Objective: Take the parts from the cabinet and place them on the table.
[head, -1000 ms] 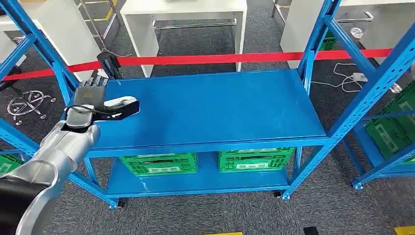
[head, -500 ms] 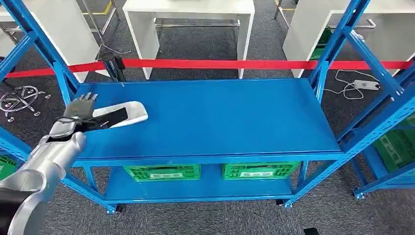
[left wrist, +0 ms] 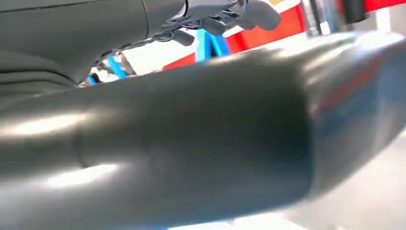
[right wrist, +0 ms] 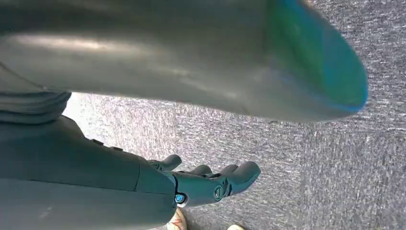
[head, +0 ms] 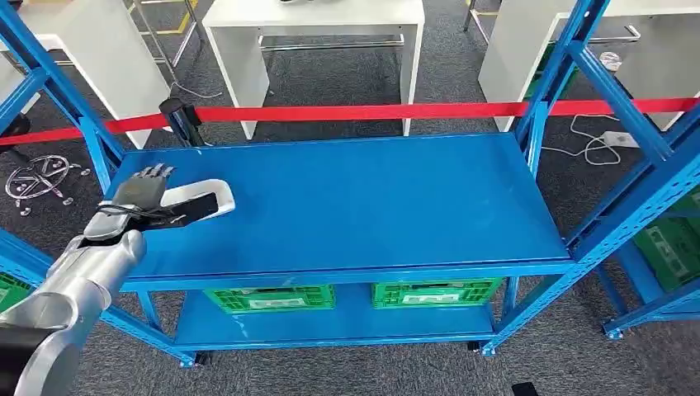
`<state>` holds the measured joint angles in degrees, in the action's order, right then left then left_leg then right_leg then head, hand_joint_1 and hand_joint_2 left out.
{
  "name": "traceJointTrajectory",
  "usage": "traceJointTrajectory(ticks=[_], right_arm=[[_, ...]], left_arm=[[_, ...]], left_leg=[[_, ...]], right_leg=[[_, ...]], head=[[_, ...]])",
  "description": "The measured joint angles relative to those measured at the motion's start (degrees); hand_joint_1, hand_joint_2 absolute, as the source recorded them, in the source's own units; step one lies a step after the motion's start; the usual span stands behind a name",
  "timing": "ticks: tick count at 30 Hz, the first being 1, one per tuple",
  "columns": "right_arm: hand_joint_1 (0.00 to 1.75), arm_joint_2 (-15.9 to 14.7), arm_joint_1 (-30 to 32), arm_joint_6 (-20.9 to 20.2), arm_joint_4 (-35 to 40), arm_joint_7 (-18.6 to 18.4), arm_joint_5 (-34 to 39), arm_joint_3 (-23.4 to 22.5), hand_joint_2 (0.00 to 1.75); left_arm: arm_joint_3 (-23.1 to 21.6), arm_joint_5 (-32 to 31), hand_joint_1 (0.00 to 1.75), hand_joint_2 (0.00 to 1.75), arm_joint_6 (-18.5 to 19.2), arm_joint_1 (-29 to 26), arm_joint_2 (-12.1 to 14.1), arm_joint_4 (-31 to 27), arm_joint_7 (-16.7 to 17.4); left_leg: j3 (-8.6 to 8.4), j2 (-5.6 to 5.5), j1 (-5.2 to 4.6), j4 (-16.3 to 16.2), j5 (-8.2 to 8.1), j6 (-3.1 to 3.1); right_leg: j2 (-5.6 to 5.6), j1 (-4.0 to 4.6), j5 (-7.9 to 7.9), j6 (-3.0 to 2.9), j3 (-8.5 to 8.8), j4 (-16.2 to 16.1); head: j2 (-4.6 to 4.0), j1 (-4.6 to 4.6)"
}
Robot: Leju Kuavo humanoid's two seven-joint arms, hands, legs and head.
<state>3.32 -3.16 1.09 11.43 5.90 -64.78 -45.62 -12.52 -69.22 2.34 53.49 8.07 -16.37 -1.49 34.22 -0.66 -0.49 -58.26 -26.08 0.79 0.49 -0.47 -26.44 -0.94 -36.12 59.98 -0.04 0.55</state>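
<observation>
My left hand (head: 140,191) was open and held nothing; the flat white piece with a black face beside it was the wrist's own camera mount, as far as the head view let me judge. The hand hung low over the left end of the blue shelf top (head: 363,198); I could not tell whether it was touching the surface or just above it. In the left wrist view my thumb (left wrist: 201,139) sat huge and blurred across the lens, with my fingertips (left wrist: 261,10) past its far edge.

My right hand (right wrist: 210,184) hung by my side over grey carpet (right wrist: 311,163), fingers loosely apart and carrying nothing.

I judged that no part was being carried: both hands were empty. How many parts remained I could not say.

The shelf top was smooth, bare painted metal, with green crates (head: 272,297) on the tier below. Beyond it ran a red barrier tape (head: 396,110), and behind that stood white benches (head: 314,25) on carpet, with a cable and adapter (head: 615,139) lying at the right.
</observation>
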Motion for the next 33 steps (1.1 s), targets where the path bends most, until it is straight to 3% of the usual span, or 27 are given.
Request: traceJointTrajectory(ticks=[3, 7, 8, 16, 22, 23, 24, 25, 27, 28, 29, 30, 31, 32, 33], right_arm=[[0.0, 0.0, 0.0, -0.1, 0.0, 0.0, -0.2, 0.0, 0.0], [0.0, 0.0, -0.1, -0.5, 0.0, -0.2, -0.5, -0.1, 0.0], [0.0, 0.0, -0.1, -0.6, 0.0, -0.2, -0.6, -0.1, 0.0], [0.0, 0.1, -0.1, -0.8, 0.0, -0.2, -1.3, -0.5, 0.0], [0.0, 0.3, -0.1, -0.8, 0.0, 0.0, -1.9, -1.0, 0.0], [0.0, 0.3, -0.1, -0.8, 0.0, 0.0, -1.9, -1.1, 0.0], [0.0, 0.3, -0.1, -0.7, 0.0, 0.0, -1.9, -1.1, 0.0], [0.0, 0.3, -0.1, -0.7, 0.0, 0.1, -1.9, -1.1, 0.0], [0.0, 0.3, -0.1, -0.7, 0.0, 0.1, -1.9, -1.1, 0.0], [0.0, 0.3, -0.1, -0.7, 0.0, 0.0, -2.0, -1.2, 0.0], [0.0, 0.3, 0.0, -0.8, 0.0, 0.0, -2.0, -1.2, 0.0], [0.0, 0.3, 0.0, -0.8, 0.0, -0.1, -2.0, -1.2, 0.0], [0.0, 0.3, -0.1, -0.8, 0.0, -0.1, -2.0, -1.2, 0.0], [0.0, 0.3, -0.2, -0.8, 0.0, -0.3, -2.1, -1.2, 0.0], [0.0, 0.3, -0.3, -0.8, 0.0, -0.3, -2.2, -1.2, 0.0]], left_arm=[[0.8, 0.5, 0.0, 0.0, -1.7, -0.4, 0.2, -0.4, -2.7], [1.3, 0.4, 0.0, 0.0, -5.9, -0.9, 0.2, -1.0, -3.4], [1.4, 0.3, 0.0, 1.75, -7.1, -1.0, 0.2, -1.2, -3.8], [2.6, 0.1, 0.0, 1.75, -12.5, -1.4, 0.2, -2.1, -5.8], [2.6, -0.4, 0.0, 1.75, -13.0, -1.4, 0.2, -2.4, -5.6], [2.7, -0.3, 0.0, 1.75, -13.1, -1.5, 0.2, -2.6, -5.7], [2.7, -0.3, 0.0, 1.75, -13.2, -1.4, 0.1, -2.6, -5.7], [2.7, -0.3, 0.0, 1.75, -13.2, -1.4, 0.0, -2.7, -5.7], [2.7, -0.3, 0.0, 1.75, -13.3, -1.7, -0.1, -2.7, -5.7], [2.7, -0.3, 0.0, 1.75, -13.2, -1.9, -0.1, -2.7, -5.8], [2.7, -0.3, 0.0, 1.75, -13.1, -2.0, -0.1, -2.7, -5.8], [2.7, -0.3, 0.0, 1.75, -12.8, -2.0, -0.1, -2.7, -5.8], [2.7, -0.3, 0.0, 1.75, -12.5, -2.0, -0.2, -2.7, -5.8], [2.7, -0.3, 0.0, 1.75, -12.2, -2.0, -0.2, -2.7, -5.9], [2.7, -0.3, 0.0, 1.75, -12.0, -1.9, -0.2, -2.7, -5.9]], left_leg=[[-0.02, 0.0, 0.0, 0.0, 0.01, 0.2], [-0.01, 0.0, 0.0, 0.0, 0.01, 0.31], [-0.01, 0.0, 0.0, 0.0, 0.01, 0.31], [0.06, -0.01, -0.34, -0.4, -0.26, -0.11], [0.08, -0.02, -0.64, -0.7, -0.2, -1.01], [-0.44, 0.15, 0.13, 0.5, 0.55, -1.36], [-0.62, 0.32, 0.12, 0.9, 0.78, -1.52], [-0.58, 0.41, 0.23, 1.0, 0.97, -1.83], [-0.29, 0.59, 0.24, 0.9, 1.01, -1.9], [-0.1, 0.66, 0.24, 0.7, 1.02, -1.89], [0.11, 0.68, 0.3, 0.5, 1.05, -1.84], [0.3, 0.67, 0.35, 0.3, 1.07, -1.79], [0.51, 0.67, 0.48, 0.0, 1.05, -1.64], [0.7, 0.66, 0.64, -0.4, 0.95, -1.34], [0.9, 0.68, 0.63, -0.8, 0.82, -0.9]], right_leg=[[0.0, 0.01, -0.03, -0.06, 0.0, 0.0], [-0.02, -0.01, -0.03, -0.05, 0.05, 0.0], [-0.03, -0.03, -0.03, -0.05, 0.06, 0.0], [-0.06, -0.36, 0.06, 0.35, 0.23, -0.1], [-0.02, -0.64, 0.38, 1.38, 0.61, -0.5], [0.06, -0.25, 0.21, 1.59, 0.59, -0.4], [-0.04, -0.26, -0.71, 1.75, 0.4, 0.4], [-0.13, -0.27, -2.83, 1.77, -0.73, 3.1], [-0.16, -0.38, -7.31, 2.14, -4.44, 11.8], [-0.16, -0.4, -8.52, 2.31, -6.03, 15.6], [-0.2, -0.47, -8.12, 2.44, -6.31, 16.4], [-0.25, -0.61, -6.58, 2.52, -5.23, 14.7], [-0.28, -0.75, -4.43, 2.58, -3.08, 10.8], [-0.35, -0.88, -2.02, 2.65, 0.38, 4.7], [-0.49, -0.98, -2.12, 2.65, 2.44, 0.5]], head=[[0.0, 0.02], [0.0, 0.02], [0.0, 0.02], [0.0, 0.02], [0.0, 0.0], [0.0, 0.02], [0.0, 0.09], [0.0, 0.28], [0.0, 0.26], [0.0, 0.26], [0.0, 0.28], [0.0, 0.28], [0.0, 0.26], [0.0, 0.28], [0.0, 0.28]])
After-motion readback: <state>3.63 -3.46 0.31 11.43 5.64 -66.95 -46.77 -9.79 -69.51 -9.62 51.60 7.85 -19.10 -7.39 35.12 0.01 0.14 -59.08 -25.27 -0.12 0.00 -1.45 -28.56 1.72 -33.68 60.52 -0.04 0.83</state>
